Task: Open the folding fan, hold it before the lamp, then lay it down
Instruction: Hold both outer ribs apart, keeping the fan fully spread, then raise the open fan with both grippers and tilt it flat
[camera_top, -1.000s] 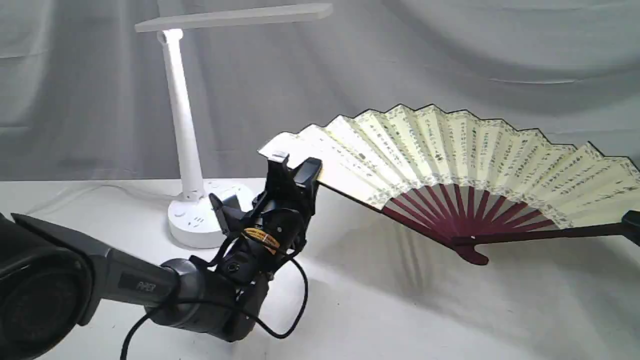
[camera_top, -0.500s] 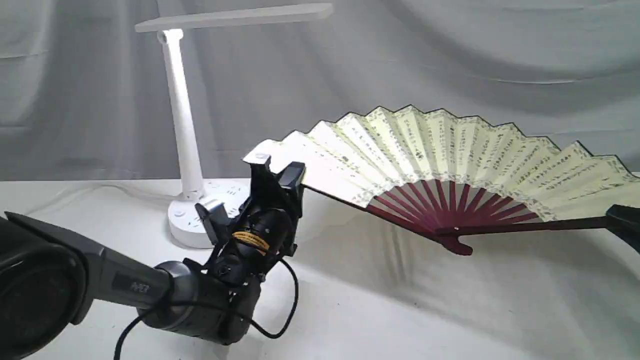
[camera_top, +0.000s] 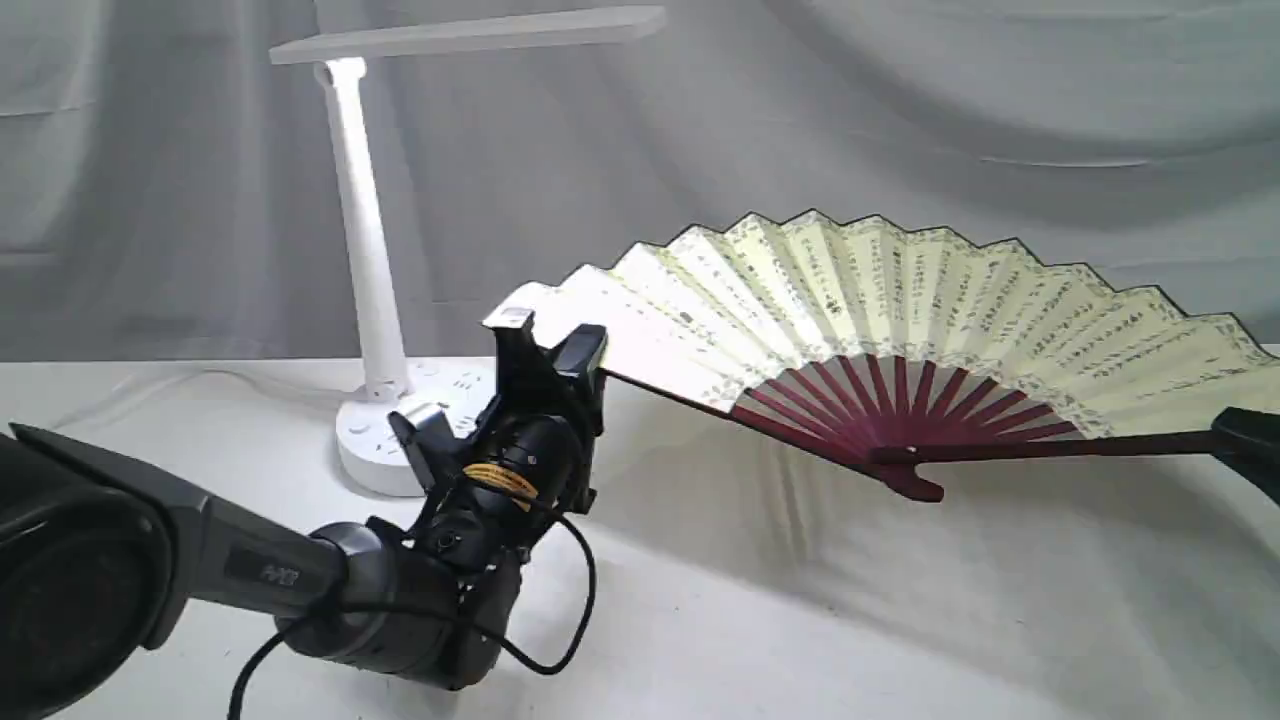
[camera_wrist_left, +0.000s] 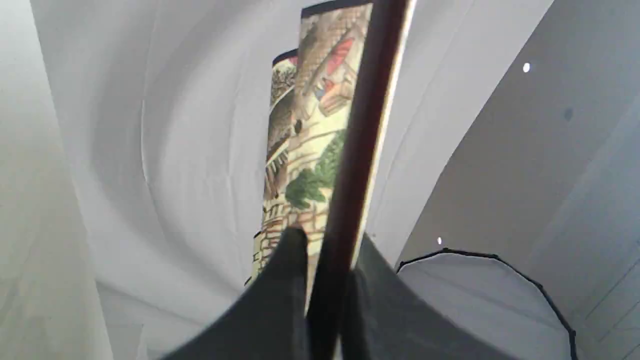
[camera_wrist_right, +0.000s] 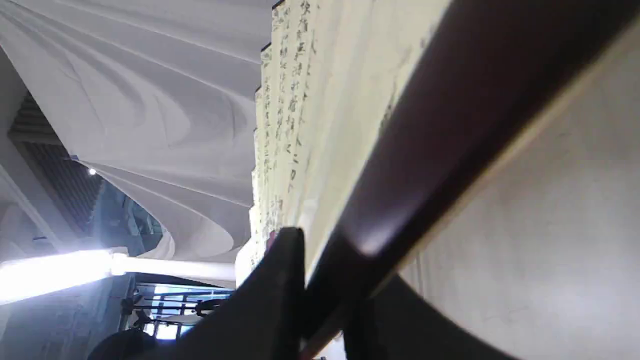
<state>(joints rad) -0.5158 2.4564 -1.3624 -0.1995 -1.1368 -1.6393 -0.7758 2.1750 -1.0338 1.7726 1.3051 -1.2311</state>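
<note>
white table (camera_top: 800, 620) — one lamp (camera_top: 365, 250), one fan (camera_top: 900, 290) pinched by left tool (camera_top: 548, 338) and right tool (camera_wrist_right: 325, 305).

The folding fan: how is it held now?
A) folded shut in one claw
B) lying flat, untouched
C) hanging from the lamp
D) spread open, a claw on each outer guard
D: the folding fan is spread, the left claw gripping one guard, the right claw the other.

Table (camera_top: 800, 620) covered by creased white cloth. Lamp (camera_top: 372, 290) stands on it at rear left, round base flat on cloth.
</note>
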